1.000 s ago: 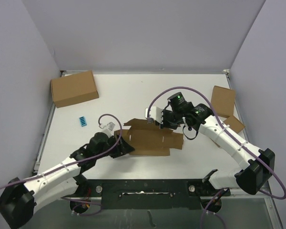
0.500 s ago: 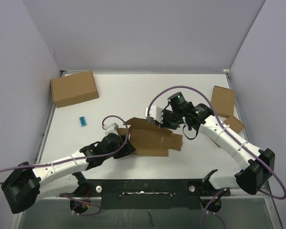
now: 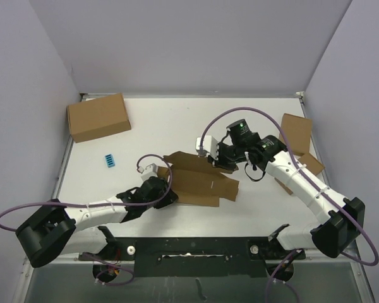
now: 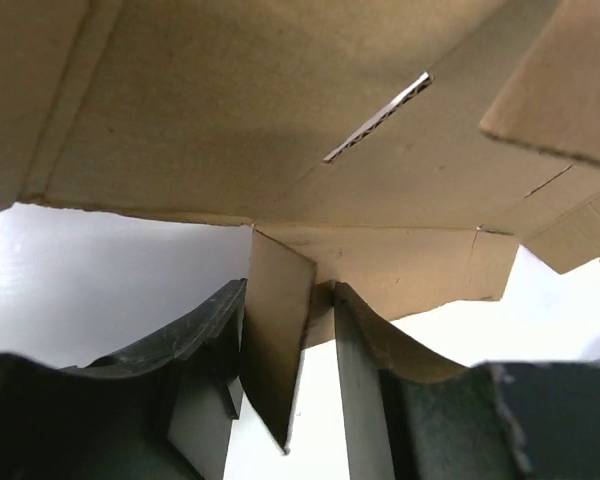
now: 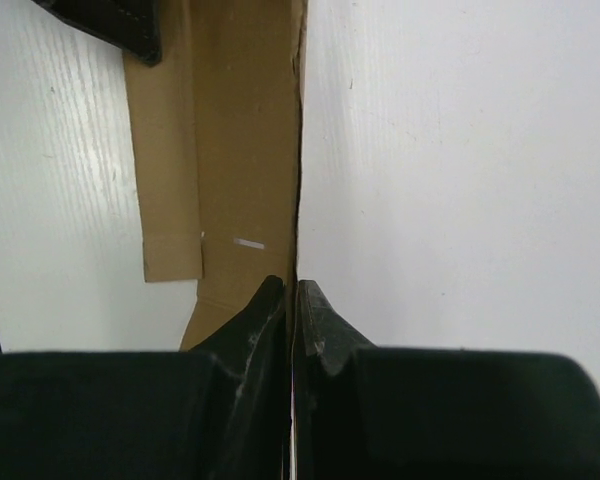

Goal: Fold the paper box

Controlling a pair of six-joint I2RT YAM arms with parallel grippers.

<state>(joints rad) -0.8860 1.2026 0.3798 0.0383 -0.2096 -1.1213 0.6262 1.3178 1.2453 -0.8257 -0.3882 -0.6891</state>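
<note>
Paper box (image 3: pixel 199 183) lies half-folded on the bench (image 3: pixel 170 123) between both arms. Right gripper (image 5: pixel 292 292) pinches its far edge; left gripper (image 4: pixel 288 300) stands spread around 1 near flap.

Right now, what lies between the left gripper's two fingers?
A small flap of the paper box stands between the left gripper's fingers, shown in the left wrist view.

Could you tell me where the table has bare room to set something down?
The widest bare patch is the far middle of the table, between the large carton and the two small boxes. A smaller one lies near the front edge, between the paper box and the right arm. The centre, where the left arm meets it, is crowded.
</note>
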